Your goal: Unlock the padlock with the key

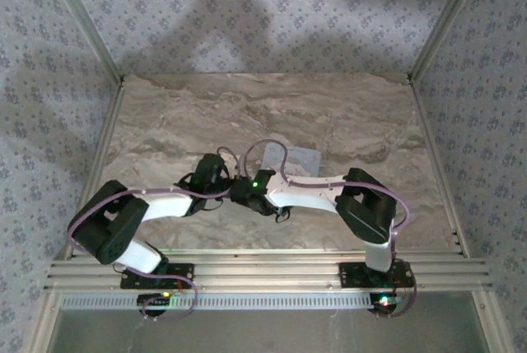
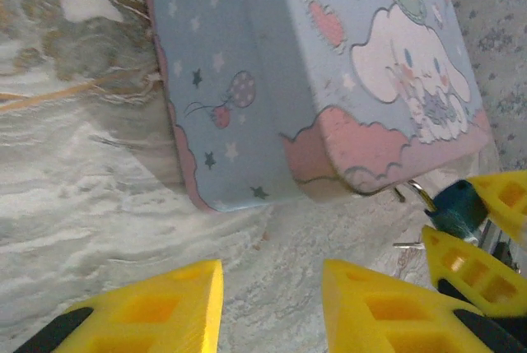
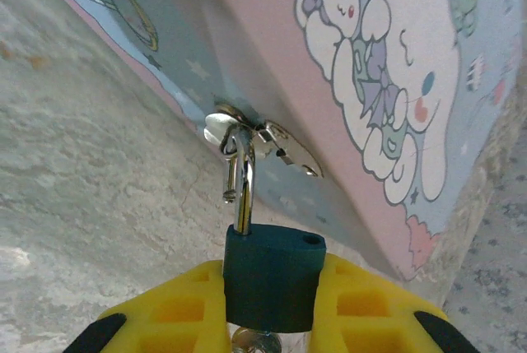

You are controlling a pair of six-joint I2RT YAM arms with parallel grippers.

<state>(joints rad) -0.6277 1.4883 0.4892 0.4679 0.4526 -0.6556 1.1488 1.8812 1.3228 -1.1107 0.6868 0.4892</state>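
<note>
The padlock (image 3: 272, 275) has a dark teal body, and my right gripper (image 3: 272, 287) is shut on it between yellow fingers. Its steel shackle (image 3: 243, 180) stands swung open, one leg out of its hole, still hooked through the metal hasp (image 3: 276, 143) of the grey-blue cartoon tin (image 3: 370, 81). A bit of silver metal, seemingly the key (image 3: 255, 341), shows under the body. My left gripper (image 2: 272, 287) hovers open over bare marble just short of the tin (image 2: 272, 65). Its view also catches the padlock (image 2: 457, 209) at the right.
The tin (image 1: 300, 158) lies mid-table on the marble top (image 1: 165, 123). Both forearms meet just in front of it. Patterned walls and metal frame posts (image 1: 428, 40) close in the back and sides.
</note>
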